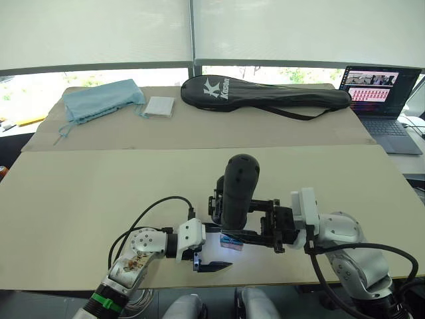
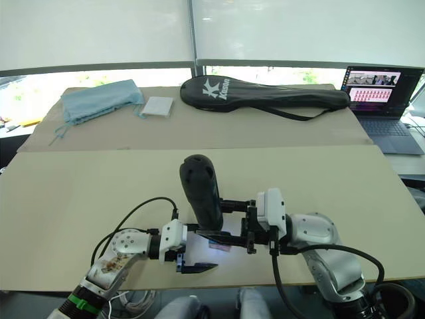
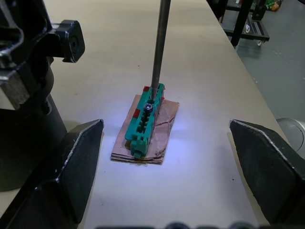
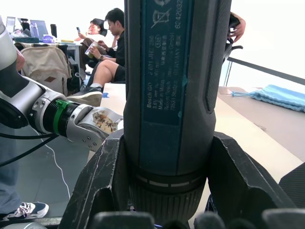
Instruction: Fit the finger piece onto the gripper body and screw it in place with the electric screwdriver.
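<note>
My right fingers [image 1: 282,229] are clamped around the electric screwdriver [image 1: 238,189], holding it upright near the counter's [image 1: 80,199] six o'clock edge so its thin metal bit [image 3: 159,47] points straight down. The bit tip sits on a screw in a small green block [image 3: 144,119] resting on brown cardboard [image 3: 164,131], which I judge is where screws are picked up. My left fingers [image 3: 167,157] are spread wide and empty, flanking the green block at twelve and six o'clock, probably to steady it. I cannot tell where the finger piece or gripper body lie.
</note>
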`<state>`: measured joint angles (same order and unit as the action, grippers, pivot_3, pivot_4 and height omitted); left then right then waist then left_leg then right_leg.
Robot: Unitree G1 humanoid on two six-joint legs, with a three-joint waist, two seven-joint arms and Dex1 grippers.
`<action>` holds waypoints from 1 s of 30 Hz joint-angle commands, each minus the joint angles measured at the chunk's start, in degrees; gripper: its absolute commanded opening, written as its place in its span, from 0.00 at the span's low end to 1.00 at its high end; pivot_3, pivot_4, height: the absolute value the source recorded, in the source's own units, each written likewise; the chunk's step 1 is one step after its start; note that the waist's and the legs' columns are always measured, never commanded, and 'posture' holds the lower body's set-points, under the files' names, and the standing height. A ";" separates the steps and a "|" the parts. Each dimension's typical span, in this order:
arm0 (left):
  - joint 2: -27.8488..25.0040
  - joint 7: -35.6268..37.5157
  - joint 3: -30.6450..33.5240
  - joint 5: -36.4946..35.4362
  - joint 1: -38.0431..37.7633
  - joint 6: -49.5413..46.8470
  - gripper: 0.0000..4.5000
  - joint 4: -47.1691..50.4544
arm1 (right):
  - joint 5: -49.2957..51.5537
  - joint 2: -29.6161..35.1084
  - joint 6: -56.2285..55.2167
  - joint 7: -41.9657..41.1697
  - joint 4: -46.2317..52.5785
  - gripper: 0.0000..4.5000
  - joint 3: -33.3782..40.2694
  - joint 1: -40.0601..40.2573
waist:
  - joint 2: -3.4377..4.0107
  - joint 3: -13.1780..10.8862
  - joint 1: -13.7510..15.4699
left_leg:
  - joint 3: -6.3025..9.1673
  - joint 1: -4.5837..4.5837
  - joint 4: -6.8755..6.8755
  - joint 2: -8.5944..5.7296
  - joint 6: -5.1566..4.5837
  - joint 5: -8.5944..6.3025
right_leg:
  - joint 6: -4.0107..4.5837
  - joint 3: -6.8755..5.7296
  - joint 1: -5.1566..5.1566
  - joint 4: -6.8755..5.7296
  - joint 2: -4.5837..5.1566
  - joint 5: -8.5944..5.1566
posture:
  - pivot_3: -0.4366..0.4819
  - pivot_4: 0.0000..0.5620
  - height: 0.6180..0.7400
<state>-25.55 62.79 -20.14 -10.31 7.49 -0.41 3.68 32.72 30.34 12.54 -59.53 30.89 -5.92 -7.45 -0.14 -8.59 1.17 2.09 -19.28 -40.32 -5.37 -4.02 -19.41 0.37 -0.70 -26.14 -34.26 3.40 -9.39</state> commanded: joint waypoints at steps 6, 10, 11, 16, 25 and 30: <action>0.22 -0.61 -1.64 0.92 -0.24 -1.68 0.99 -1.39 | 0.04 -0.12 -2.64 0.23 0.95 0.42 1.37 -0.70 | 0.00 0.00 0.03 | 0.00 0.00 -0.07 0.00 0.00 0.00 | 0.00 0.01 0.01 -0.08 0.00 0.00 | 0.48 0.27 1.00; 0.33 -0.79 -1.81 0.97 -0.18 -1.97 0.99 -1.43 | -0.29 -0.32 -2.83 0.45 0.76 0.42 1.20 -0.63 | 0.00 0.00 0.05 | -0.01 0.01 -0.10 0.00 0.00 0.00 | 0.00 0.02 0.01 -0.14 0.01 0.00 | 0.48 0.27 1.00; 0.33 -0.83 -1.84 0.97 -0.16 -2.07 0.99 -1.41 | -0.36 -0.33 -2.88 0.47 0.78 0.42 1.14 -0.59 | 0.00 0.00 0.06 | -0.01 0.01 -0.10 -0.01 0.00 0.00 | 0.00 0.02 0.00 -0.15 0.01 0.00 | 0.48 0.27 1.00; 0.35 -1.12 -1.94 0.92 -0.14 -2.57 0.99 -1.16 | -0.53 -0.42 -2.90 0.54 0.76 0.42 1.02 -0.61 | 0.00 0.01 0.09 | -0.01 0.02 -0.12 -0.01 0.00 0.00 | 0.00 0.03 0.00 -0.19 0.01 0.00 | 0.48 0.27 1.00; 0.35 -1.26 -1.97 1.07 -0.50 -2.04 0.99 -2.03 | -0.45 -0.52 -2.69 0.65 0.94 0.42 0.57 -0.59 | 0.00 0.01 0.10 | -0.01 0.02 -0.14 -0.01 0.00 0.00 | 0.00 0.04 0.00 -0.22 0.01 0.00 | 0.48 0.27 1.00; 0.50 -1.25 -2.04 1.28 -0.53 -1.36 0.99 -2.99 | -0.59 -0.45 -2.74 0.50 0.76 0.42 0.40 -0.44 | 0.03 0.03 0.13 | -0.01 0.04 -0.15 -0.02 0.00 0.00 | 0.00 0.04 0.02 -0.24 0.02 0.00 | 0.48 0.27 1.00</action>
<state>-25.33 61.85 -20.41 -10.35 8.00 -1.19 3.03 31.61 30.25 11.96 -58.98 30.09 -6.08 -7.45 -0.11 -8.55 1.30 2.08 -19.23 -40.47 -5.39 -4.02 -19.41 0.36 -0.67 -26.10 -34.50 3.42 -9.39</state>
